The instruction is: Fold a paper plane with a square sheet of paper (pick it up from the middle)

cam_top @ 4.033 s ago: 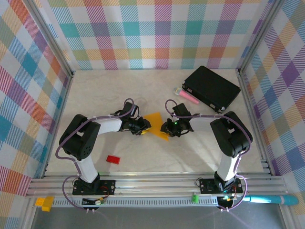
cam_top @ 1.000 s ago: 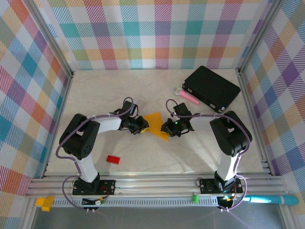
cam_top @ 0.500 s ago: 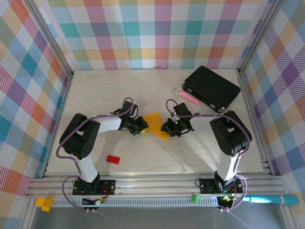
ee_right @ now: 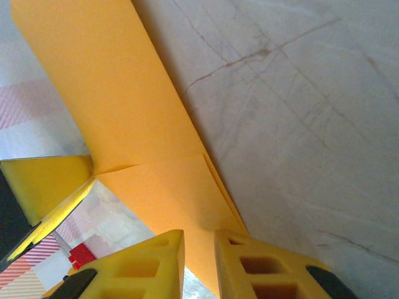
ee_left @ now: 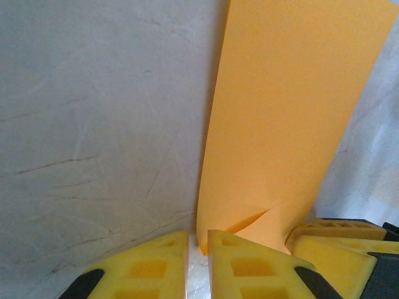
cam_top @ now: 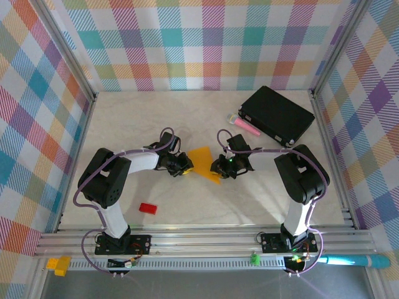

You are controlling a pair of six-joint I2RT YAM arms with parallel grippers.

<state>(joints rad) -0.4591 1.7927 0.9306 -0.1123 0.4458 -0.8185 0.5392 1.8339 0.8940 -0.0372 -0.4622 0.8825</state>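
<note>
1. Little has been moved since the earlier frames: the left gripper (cam_top: 185, 166) has been drawn back a touch toward its own side, and nothing else on the table (cam_top: 137, 124) has been shifted.
2. The left arm (cam_top: 140, 163) and right arm (cam_top: 274, 159) are folded inward and low, with the wrists turned to face each other across the table's middle.
3. The square sheet of paper (cam_top: 204, 161), already creased, lies under the two grippers and appears to be resting on the surface.
4. The left gripper's jaws are nearly together, and the sheet's lower corner seems to lie under the fingertips, not pinched in the narrow gap.
5. The right gripper (ee_right: 199, 237) is likewise part open over the opposite edge.
6. For a clean fold, both pinches should be made firm and the edges lined up before any pressing is done.
7. Pull should be kept light, since a small wrinkle is seen beside the left fingers (ee_left: 249, 268) and thin paper is judged likely to tear there.
</note>
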